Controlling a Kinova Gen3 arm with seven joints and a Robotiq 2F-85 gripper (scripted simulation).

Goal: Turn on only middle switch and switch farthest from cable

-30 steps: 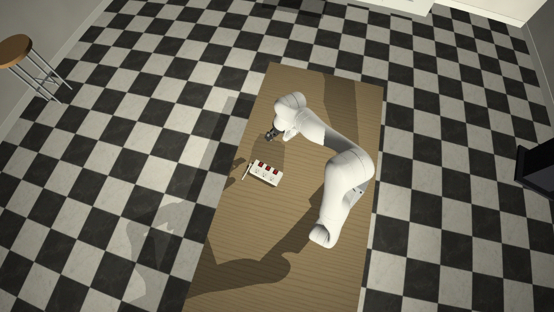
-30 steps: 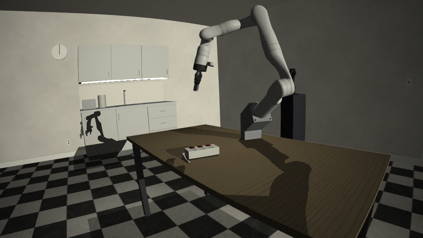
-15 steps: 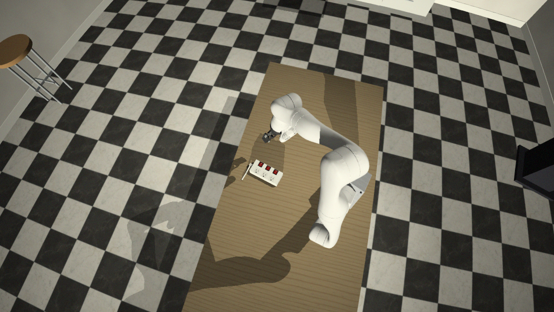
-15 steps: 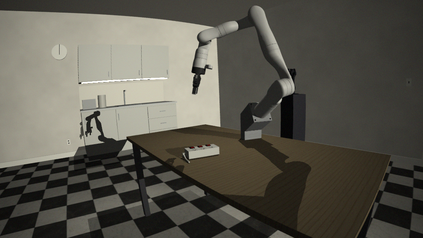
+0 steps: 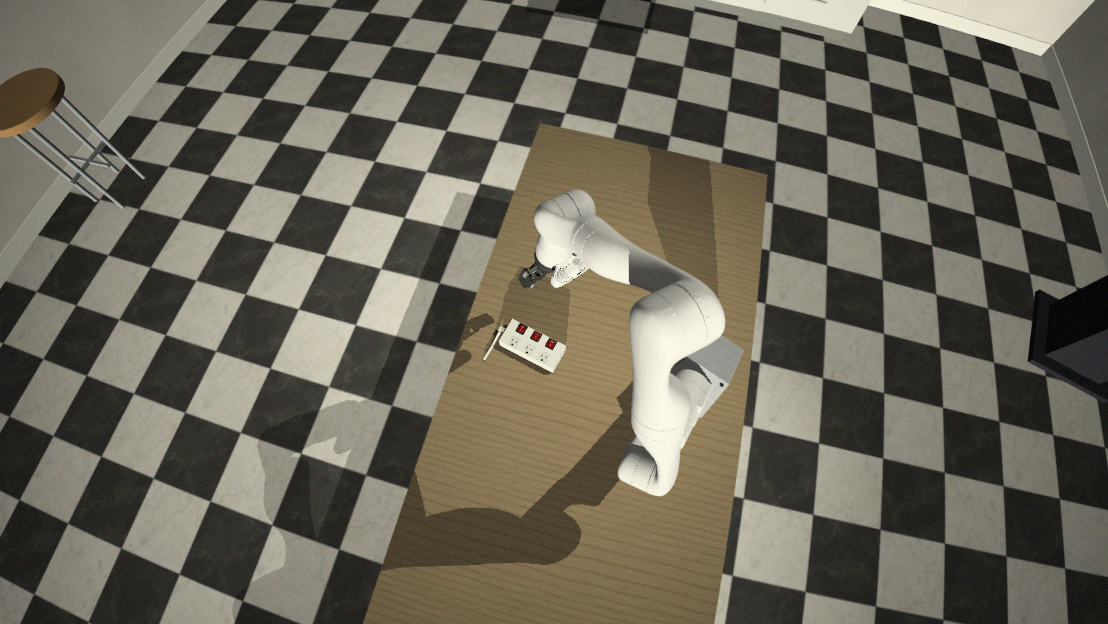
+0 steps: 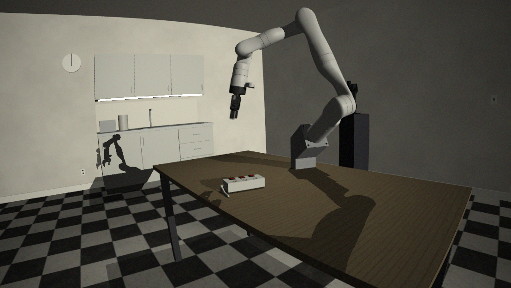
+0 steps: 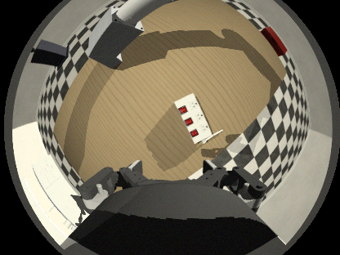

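Observation:
A white power strip (image 5: 531,344) lies flat on the wooden table near its left edge, with three red switches (image 5: 535,335) in a row on top. A short white cable stub (image 5: 490,345) sticks out at its left end. The strip also shows in the exterior view (image 6: 243,183) and in the wrist view (image 7: 193,119). I cannot tell which way each switch is set. My gripper (image 6: 233,115) hangs open and empty high above the table, beyond the strip; in the overhead view it (image 5: 530,276) sits past the strip's far side. The two fingers frame the bottom of the wrist view (image 7: 170,176).
The arm's base (image 6: 304,152) stands on the table's far right side. The table's left edge (image 5: 457,341) runs close to the strip's cable end. A stool (image 5: 46,124) stands on the floor far left; kitchen cabinets (image 6: 153,143) line the back wall.

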